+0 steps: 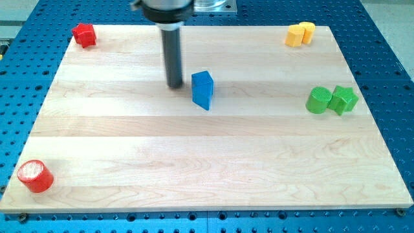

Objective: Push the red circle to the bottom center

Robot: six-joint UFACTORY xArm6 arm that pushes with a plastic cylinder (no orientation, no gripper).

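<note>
A red circle (pixel 34 176), a short cylinder with a ribbed, hatched top face and smooth bright sides, is seen upright at the bottom left corner of a pale wooden board (pixel 213 162), close to both edges. It is placed on the correct bottom strip already, so only a sideways slide toward the view's right is judged to be needed to bring it to the bottom center; no block is seen along that path. My tip (pixel 174 85), the lower end of a straight dark rod hanging from the top of the view, is set on the board in its upper middle, well apart from the red circle and up and to the right of it. Nothing is gripped or held, since the rod has no jaws; it can only press sideways on a block. Just beside my tip, on its right, a blue block (pixel 202 89) stands, a narrow gap being visible between them. A red block (pixel 84 34) of irregular shape is placed at the top left corner. Two yellow blocks (pixel 300 33) are seen touching at the top right, and two green blocks (pixel 332 99) are seen touching at the right edge. A blue perforated table (pixel 19 84) surrounds the board.
</note>
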